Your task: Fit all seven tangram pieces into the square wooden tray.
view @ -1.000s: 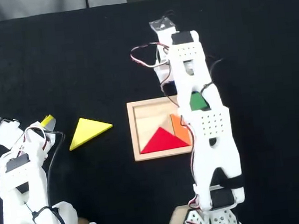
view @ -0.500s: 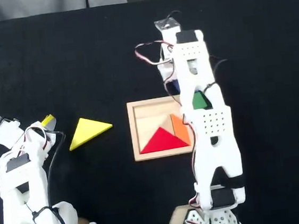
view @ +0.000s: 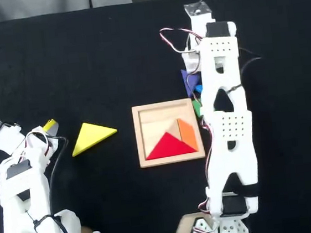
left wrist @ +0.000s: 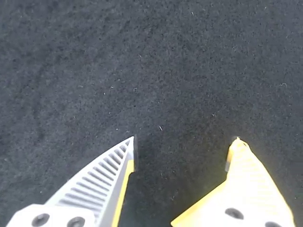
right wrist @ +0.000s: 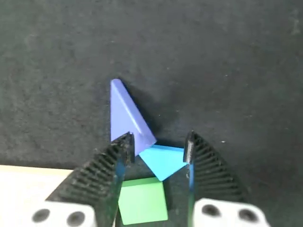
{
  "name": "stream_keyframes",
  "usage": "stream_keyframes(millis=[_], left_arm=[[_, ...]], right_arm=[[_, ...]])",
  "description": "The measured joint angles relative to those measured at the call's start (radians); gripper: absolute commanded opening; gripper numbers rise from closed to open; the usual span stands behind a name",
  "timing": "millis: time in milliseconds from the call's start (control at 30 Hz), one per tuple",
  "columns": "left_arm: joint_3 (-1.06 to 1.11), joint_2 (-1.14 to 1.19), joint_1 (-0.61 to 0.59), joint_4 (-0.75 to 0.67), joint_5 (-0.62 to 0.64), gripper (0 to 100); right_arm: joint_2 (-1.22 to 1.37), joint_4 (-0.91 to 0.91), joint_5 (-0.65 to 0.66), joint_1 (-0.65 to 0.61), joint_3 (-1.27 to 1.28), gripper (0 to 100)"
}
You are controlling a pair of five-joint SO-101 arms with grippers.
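The right arm [view: 225, 115] stretches far out from its base, the right hand [right wrist: 158, 138] angled down, fingers parted. The left arm [view: 23, 180] is folded near its base, the left hand [left wrist: 182, 142] likewise spread.

high view: the right arm [view: 227, 125] overlies the purple triangle [view: 187, 81], blue piece [view: 198, 89] and green square [view: 197, 107] just beside the square wooden tray [view: 138, 135]; only slivers show. right wrist view: the tray is cut by the picture's edge; a finger of the right end effector [right wrist: 158, 139] masks one side of the green square.
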Motion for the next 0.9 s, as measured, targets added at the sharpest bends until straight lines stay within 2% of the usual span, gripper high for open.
stream_keyframes(millis=[367,767,900], left_arm=[[0.000,0.000,0.000,0.000,0.000,31],[0.000,0.000,0.000,0.000,0.000,31],[0.000,0.000,0.000,0.000,0.000,31]], right_arm=[[0.075,0.032,-0.025,-0.063,0.000,18.4],[0.127,0.058,-0.063,-0.038,-0.101,18.9],[0.127,0.058,-0.114,-0.043,-0.101,30.4]])
